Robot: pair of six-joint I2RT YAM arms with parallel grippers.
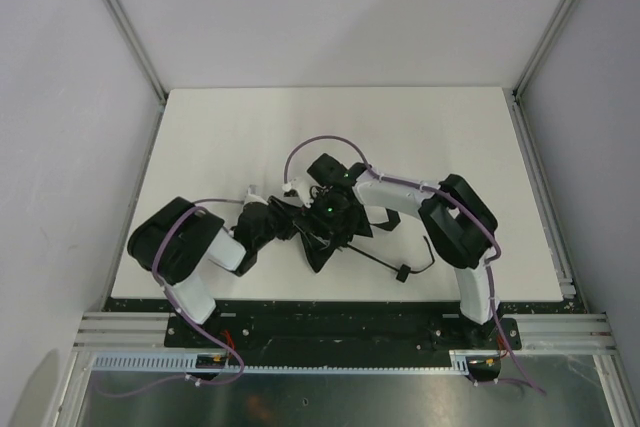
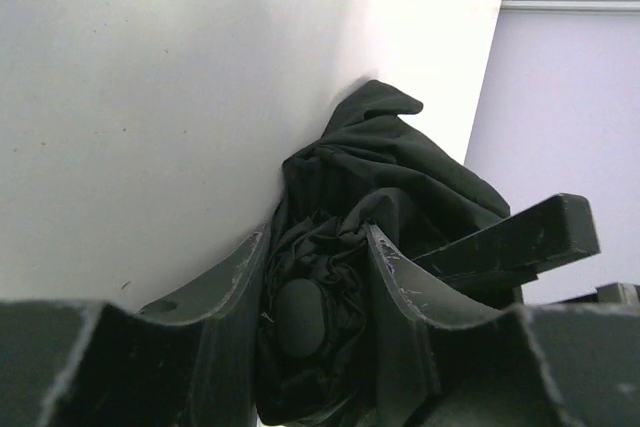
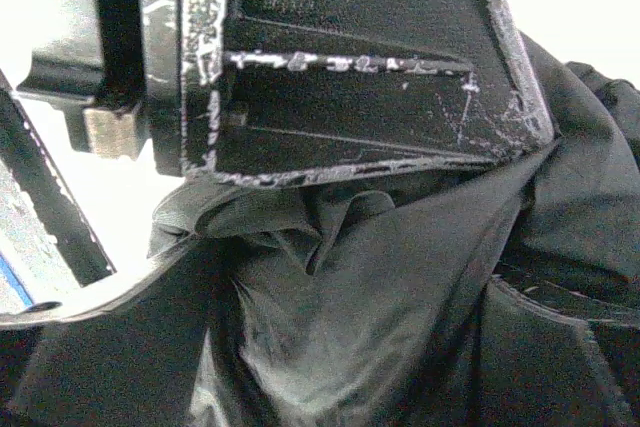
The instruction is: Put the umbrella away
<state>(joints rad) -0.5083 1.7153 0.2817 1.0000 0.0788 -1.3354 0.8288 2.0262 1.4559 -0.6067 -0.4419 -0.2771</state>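
The umbrella (image 1: pixel 318 252) is lying bunched up on the table (image 1: pixel 230 137), sitting right between your two grippers. Its long axis is looking roughly like the line from one gripper to the other, but the crumpled fabric is making that hard to call. Your left gripper (image 2: pixel 317 237) is pinching the bundle, with the fingers (image 2: pixel 235 277) pressing either side of a rounded knob and the rest of the fabric bulging out ahead of the fingertips. Your right gripper (image 3: pixel 250 217) is spreading wider, with cloth filling the gap and touching the upper finger. Both are at the umbrella, but only the left is gripping. A thin strap (image 1: pixel 400 272) is trailing behind the right gripper.
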